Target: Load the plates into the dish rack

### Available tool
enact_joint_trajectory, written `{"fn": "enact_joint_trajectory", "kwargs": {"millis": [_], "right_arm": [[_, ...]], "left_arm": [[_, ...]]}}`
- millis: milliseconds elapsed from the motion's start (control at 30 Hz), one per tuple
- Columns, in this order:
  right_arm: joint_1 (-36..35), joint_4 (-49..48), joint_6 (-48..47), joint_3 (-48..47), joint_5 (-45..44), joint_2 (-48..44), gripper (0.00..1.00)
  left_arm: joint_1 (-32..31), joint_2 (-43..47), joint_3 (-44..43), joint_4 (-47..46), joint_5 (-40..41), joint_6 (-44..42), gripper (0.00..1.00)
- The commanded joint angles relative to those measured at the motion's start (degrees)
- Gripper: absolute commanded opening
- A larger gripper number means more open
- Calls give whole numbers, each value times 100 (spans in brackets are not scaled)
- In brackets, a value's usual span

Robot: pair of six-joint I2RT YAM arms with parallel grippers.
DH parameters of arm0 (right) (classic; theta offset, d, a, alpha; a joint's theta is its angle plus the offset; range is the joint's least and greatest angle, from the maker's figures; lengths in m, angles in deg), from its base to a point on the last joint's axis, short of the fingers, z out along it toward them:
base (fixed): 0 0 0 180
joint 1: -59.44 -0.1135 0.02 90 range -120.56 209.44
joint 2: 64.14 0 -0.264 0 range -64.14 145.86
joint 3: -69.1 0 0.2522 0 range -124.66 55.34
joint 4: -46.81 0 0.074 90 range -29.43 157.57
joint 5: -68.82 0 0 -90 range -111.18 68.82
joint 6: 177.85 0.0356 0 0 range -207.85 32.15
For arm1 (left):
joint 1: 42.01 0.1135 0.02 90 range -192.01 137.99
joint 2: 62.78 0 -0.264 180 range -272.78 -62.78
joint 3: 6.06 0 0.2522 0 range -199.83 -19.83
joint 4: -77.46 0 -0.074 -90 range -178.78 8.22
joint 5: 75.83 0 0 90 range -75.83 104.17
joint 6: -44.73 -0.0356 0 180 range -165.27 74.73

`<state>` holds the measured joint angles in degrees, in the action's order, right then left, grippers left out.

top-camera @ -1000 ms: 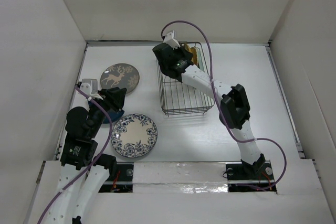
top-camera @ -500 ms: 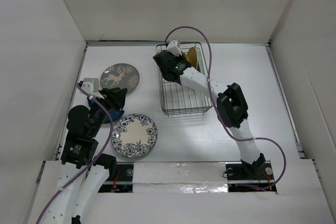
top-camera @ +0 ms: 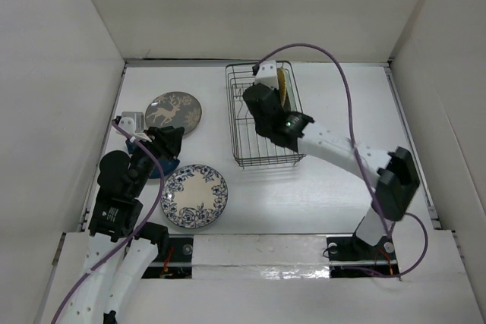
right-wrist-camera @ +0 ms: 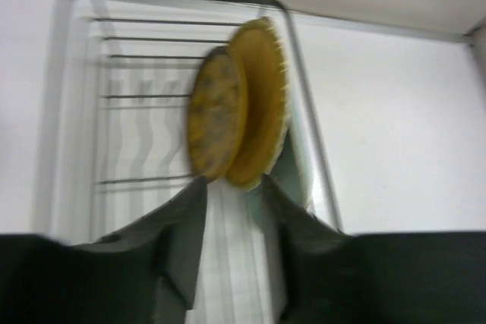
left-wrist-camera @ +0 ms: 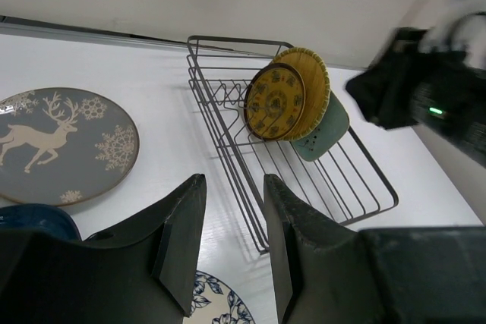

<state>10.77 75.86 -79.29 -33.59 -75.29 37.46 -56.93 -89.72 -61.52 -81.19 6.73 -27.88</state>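
The dish rack [top-camera: 262, 142] stands at centre back. The amber plate [left-wrist-camera: 275, 102], the yellow plate [left-wrist-camera: 313, 73] and the pale green plate [left-wrist-camera: 325, 133] stand on edge at its far end; they also show blurred in the right wrist view: amber [right-wrist-camera: 216, 115], yellow [right-wrist-camera: 262, 104], green [right-wrist-camera: 288, 172]. My right gripper [right-wrist-camera: 234, 182] is open and empty just before them, over the rack [top-camera: 260, 96]. The deer plate [top-camera: 173, 113], the floral plate [top-camera: 194, 196] and the dark blue plate [top-camera: 154, 168] lie on the table at the left. My left gripper [left-wrist-camera: 234, 180] is open and empty above the blue plate [top-camera: 168, 142].
White walls [top-camera: 91, 51] close in the table on three sides. The right arm's purple cable [top-camera: 334, 66] loops over the rack's far right. The right elbow [top-camera: 399, 180] hangs over the table's right side.
My right gripper has drawn back from the rack's far end, away from the standing plates, and its elbow has swung out to the right. The left arm has not moved.
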Motion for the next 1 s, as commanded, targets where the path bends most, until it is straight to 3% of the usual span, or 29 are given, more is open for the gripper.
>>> {"fn": "enact_joint_trajectory", "kwargs": {"millis": [0, 33, 167, 267, 333, 367, 467, 500, 800, 967], "right_arm": [[-906, -1299, 137, 909, 663, -1009, 16], [-1091, -1466, 459, 1478, 830, -1193, 1], [-2119, -1906, 1547, 2666, 1823, -1713, 0], [-2840, -2109, 2619, 3178, 1755, -1810, 3], [-3112, -2467, 3376, 3626, 1842, -1837, 15], [-3175, -2582, 3633, 3793, 1755, -1837, 40], [-3176, -3126, 4714, 4435, 1964, -1767, 67], [-3176, -3355, 4960, 4767, 2052, -1723, 69], [-2535, -5166, 6271, 5087, 3230, -168, 70], [-2349, -5633, 6667, 5078, 3529, 351, 58]], "left_arm": [[-20, -48, -120, -215, 24, -60, 33], [-20, -48, -111, -215, 32, -51, 33], [-20, -57, -102, -223, 15, -42, 23], [-20, -57, -111, -223, 24, -34, 3], [33, -40, -94, -241, 32, -16, 0], [33, -48, -93, -250, 32, -16, 0], [33, -40, -93, -232, 59, -7, 0], [33, -31, -85, -241, 59, -7, 0], [33, 4, -76, -241, 6, 2, 14], [33, 31, -76, -241, -12, 2, 15]]}}
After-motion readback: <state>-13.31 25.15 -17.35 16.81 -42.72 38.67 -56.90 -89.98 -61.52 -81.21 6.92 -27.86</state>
